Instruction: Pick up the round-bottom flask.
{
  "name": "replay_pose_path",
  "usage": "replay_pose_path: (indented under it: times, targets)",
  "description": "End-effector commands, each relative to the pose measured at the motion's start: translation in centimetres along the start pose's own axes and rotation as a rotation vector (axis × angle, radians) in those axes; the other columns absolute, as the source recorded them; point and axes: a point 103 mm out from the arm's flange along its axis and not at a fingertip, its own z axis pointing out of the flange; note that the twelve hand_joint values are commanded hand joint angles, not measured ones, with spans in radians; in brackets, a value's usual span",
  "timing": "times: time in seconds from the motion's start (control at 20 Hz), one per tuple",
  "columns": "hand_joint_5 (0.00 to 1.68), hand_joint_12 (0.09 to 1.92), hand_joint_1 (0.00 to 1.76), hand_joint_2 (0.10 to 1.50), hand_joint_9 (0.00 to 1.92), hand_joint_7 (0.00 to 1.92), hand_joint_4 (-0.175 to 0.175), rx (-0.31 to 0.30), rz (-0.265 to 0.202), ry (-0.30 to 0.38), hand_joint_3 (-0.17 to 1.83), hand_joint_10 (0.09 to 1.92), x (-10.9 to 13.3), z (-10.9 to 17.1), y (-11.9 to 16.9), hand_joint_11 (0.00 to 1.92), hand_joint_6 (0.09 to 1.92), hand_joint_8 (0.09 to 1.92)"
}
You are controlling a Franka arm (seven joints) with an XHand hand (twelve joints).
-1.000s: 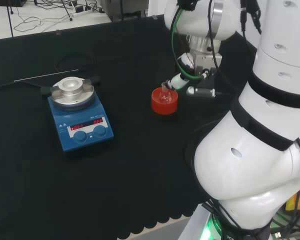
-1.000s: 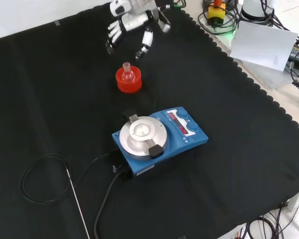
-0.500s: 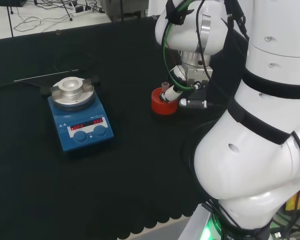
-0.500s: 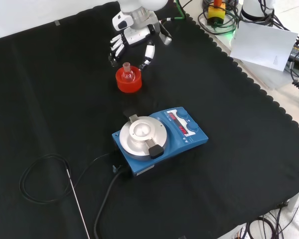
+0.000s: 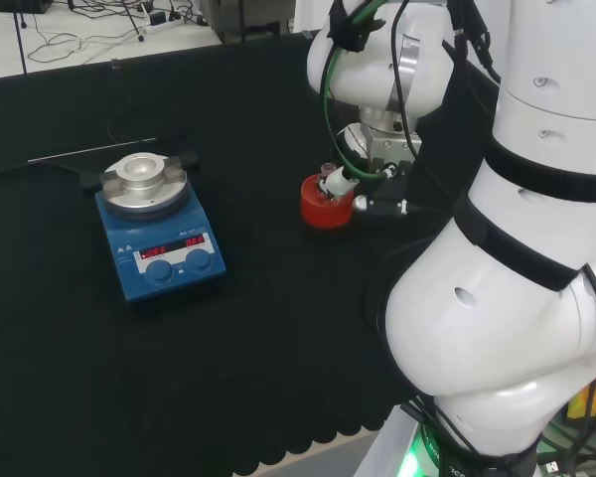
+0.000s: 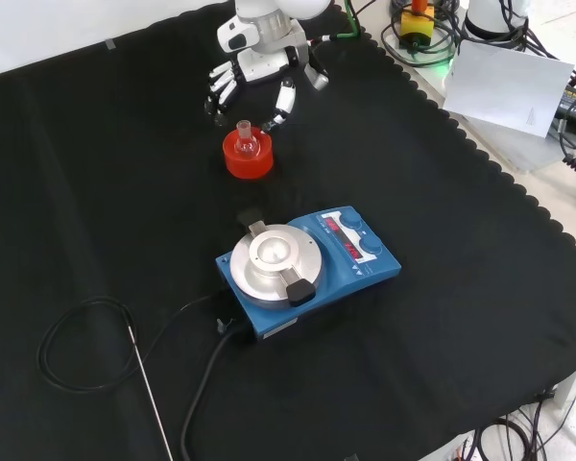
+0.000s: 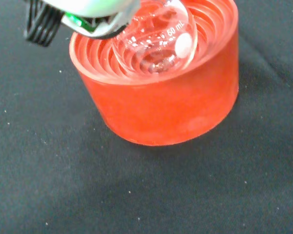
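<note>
**Approach step: hand poised at the round-bottom flask, grasp not yet made.**

In the front view's upper centre, the round-bottom flask (image 6: 245, 142) sits upright in its red ribbed stand (image 6: 249, 158), above the blue hotplate stirrer (image 6: 307, 270). The hand (image 6: 254, 82) hovers just beyond it, fingers (image 6: 280, 103) spread and relaxed, holding nothing. The wrist view shows the clear bulb (image 7: 156, 41) seated in the stand's grooves. Next, judging by this, the fingers must descend around the neck, close, then lift straight up.

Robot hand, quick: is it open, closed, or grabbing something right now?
Robot hand: open, fingers spread just above the round-bottom flask in its red stand, holding nothing.
</note>
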Motion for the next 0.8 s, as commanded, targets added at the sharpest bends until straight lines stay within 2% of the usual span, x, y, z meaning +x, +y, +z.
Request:
replay_pose_path:
  times: [0.05,0.35,0.8]
  targets:
    - [0.65,1.38,0.96,0.62,0.49,0.3,-0.048,-0.015,-0.007,-0.008,0.65,0.69,0.42,0.07,0.28,0.18,0.61,0.72]
    - [0.67,1.38,0.99,0.61,0.51,0.32,-0.051,0.001,-0.004,0.008,0.66,0.69,0.23,0.55,0.85,0.2,0.68,0.72]
    - [0.71,1.38,0.99,0.62,0.53,0.34,-0.056,-0.01,-0.01,0.011,0.67,0.69,0.37,0.65,1.04,0.23,0.72,0.73]
